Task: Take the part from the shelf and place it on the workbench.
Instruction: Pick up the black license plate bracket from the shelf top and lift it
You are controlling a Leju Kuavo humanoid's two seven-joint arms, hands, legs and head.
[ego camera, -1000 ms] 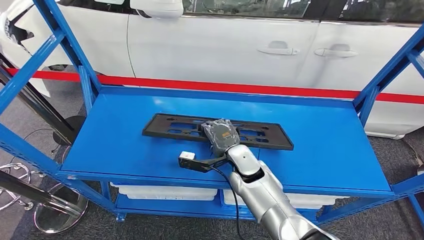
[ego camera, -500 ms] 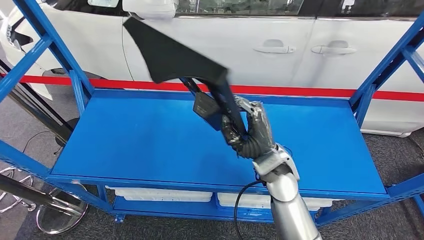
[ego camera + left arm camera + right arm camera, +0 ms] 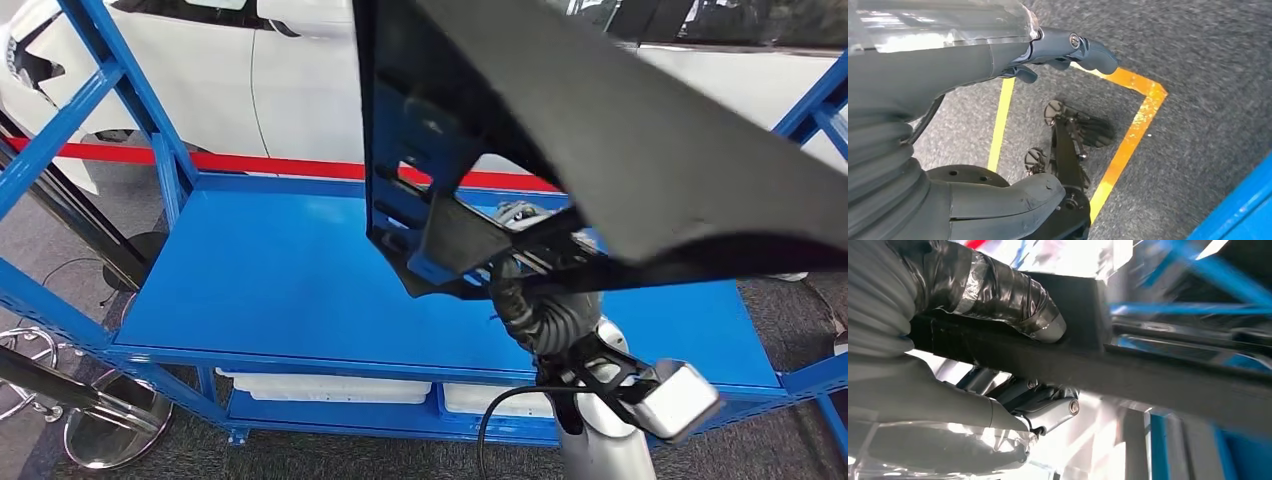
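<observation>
Overhead, black part point(image 3: 640, 130) clamped in right robot hand point(image 3: 545, 300) above blue shelf point(image 3: 270, 290).

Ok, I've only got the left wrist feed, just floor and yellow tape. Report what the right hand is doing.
Observer: The right hand grips the black part along one edge.
Operator: Give me the part's position.
Observer: It is held up in front of the blue shelf, close to the head camera, and hides the shelf's far right side.
Operator: Describe the grip.
Observer: In the right wrist view the taped thumb lies on one face of the part and the fingers sit on the opposite side.
</observation>
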